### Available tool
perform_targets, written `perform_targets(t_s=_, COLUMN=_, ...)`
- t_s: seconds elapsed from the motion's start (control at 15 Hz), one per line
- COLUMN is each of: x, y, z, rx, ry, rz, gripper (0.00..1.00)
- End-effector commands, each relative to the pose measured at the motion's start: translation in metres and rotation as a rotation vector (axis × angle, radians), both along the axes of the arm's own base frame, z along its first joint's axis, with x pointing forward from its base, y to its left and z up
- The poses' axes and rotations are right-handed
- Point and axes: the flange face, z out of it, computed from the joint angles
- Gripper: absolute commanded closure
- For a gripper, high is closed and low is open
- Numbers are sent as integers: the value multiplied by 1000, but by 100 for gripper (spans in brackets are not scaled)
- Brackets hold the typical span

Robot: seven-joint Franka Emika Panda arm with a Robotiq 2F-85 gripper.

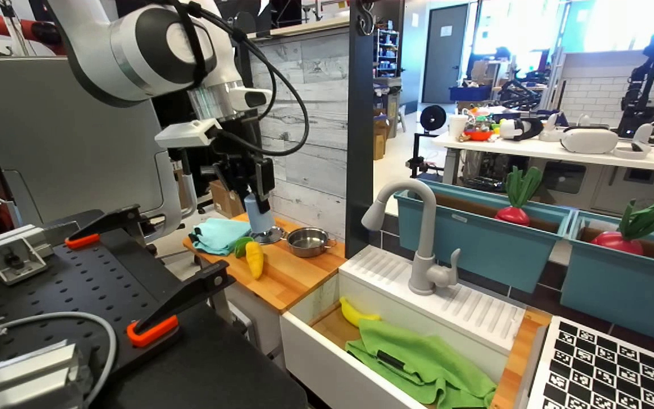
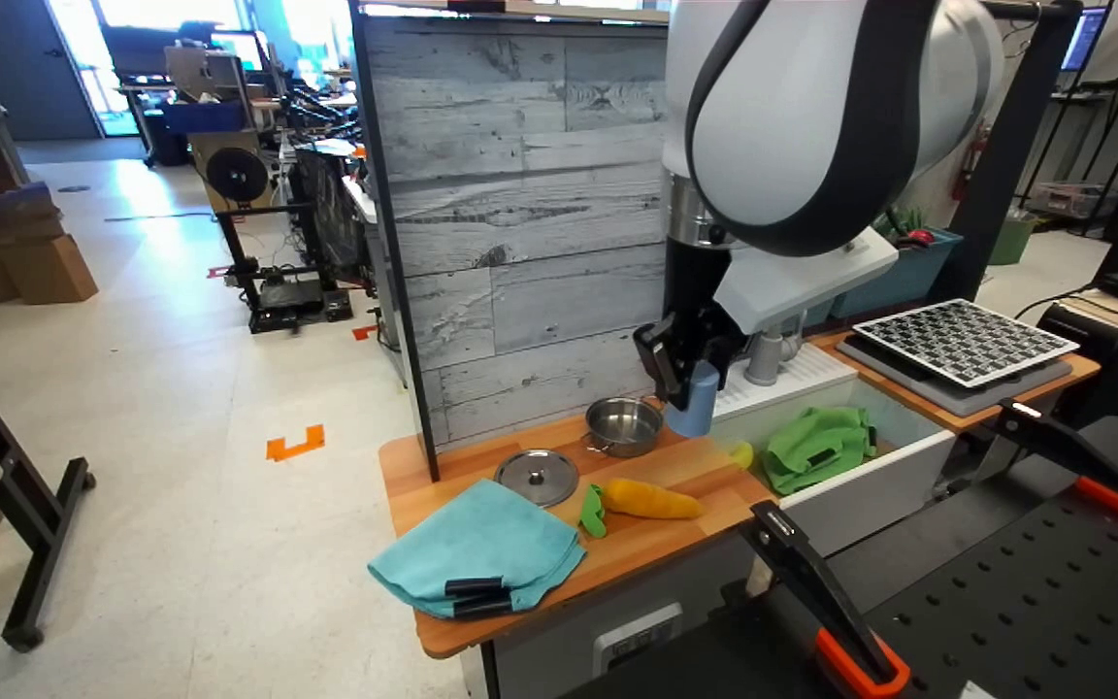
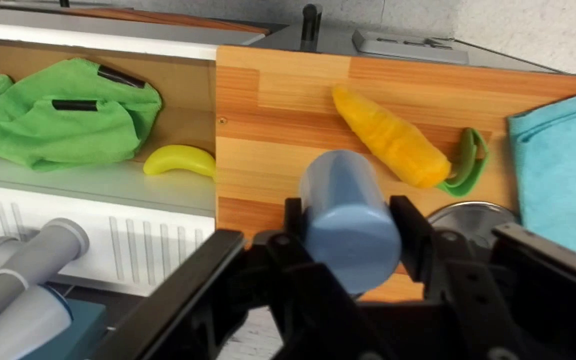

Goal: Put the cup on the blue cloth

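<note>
The light blue cup [image 3: 353, 245] is between my gripper's two black fingers, its closed round end facing the wrist camera. It also shows in both exterior views [image 1: 259, 215] [image 2: 693, 406]. My gripper [image 3: 349, 220] is shut on the cup and holds it above the wooden counter, apart from the cloth. The gripper also shows in the exterior views [image 1: 256, 196] [image 2: 690, 374]. The blue cloth [image 2: 481, 544] lies folded at the end of the counter, with black bands on it. It is at the right edge of the wrist view [image 3: 563, 175].
A yellow carrot [image 2: 651, 499] with a green top, a metal lid [image 2: 538, 477] and a steel pot [image 2: 625, 427] stand on the counter [image 2: 559, 602]. The sink holds a green cloth [image 3: 78, 125] and a banana [image 3: 180, 160]. A grey faucet [image 1: 426, 238] and wood-look wall [image 2: 530, 194] stand behind.
</note>
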Motion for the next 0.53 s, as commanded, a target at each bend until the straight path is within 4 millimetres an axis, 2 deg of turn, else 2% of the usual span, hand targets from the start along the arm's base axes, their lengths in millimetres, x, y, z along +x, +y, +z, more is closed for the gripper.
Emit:
perform_targets(t_s=0.0, x=-5, y=33, z=20, rx=-6, ry=-33, rz=48, gripper=79)
perform_targets(t_s=0.2, x=3, y=58, z=26, rx=0, ry=-40, rz=74, gripper=79)
perform_targets(t_s=0.47, x=13, y=82, z=23, rx=0, ry=-35, rz=106, gripper=79)
